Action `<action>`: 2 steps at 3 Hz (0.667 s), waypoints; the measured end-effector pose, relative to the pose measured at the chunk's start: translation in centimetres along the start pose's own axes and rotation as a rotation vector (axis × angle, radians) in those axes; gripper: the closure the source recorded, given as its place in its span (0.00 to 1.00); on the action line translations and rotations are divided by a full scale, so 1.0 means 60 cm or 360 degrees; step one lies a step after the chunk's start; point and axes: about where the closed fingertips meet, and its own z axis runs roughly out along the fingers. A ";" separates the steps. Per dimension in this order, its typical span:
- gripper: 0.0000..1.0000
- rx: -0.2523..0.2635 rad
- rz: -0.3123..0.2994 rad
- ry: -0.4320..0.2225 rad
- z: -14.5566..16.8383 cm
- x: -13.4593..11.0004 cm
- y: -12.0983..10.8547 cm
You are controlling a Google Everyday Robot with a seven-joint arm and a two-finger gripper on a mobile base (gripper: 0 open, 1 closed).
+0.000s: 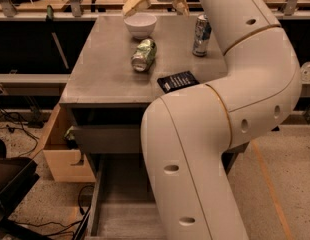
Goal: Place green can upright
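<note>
Lying sideways on the desk [100, 69], green can [144, 55]: likely light, thin-walled, easily crushed; grasp gently across mid-body; gripper [155, 10] above, spread wide, empty.

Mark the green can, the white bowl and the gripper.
green can [144, 55]: camera view, middle of its side; it lies tipped over.
white bowl [140, 26]: camera view, its outer wall.
gripper [156, 9]: camera view, midway between its open fingertips, at the picture's top edge near the bowl.
</note>
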 end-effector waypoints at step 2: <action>0.00 0.0113 0.0557 0.0133 0.057 0.022 -0.009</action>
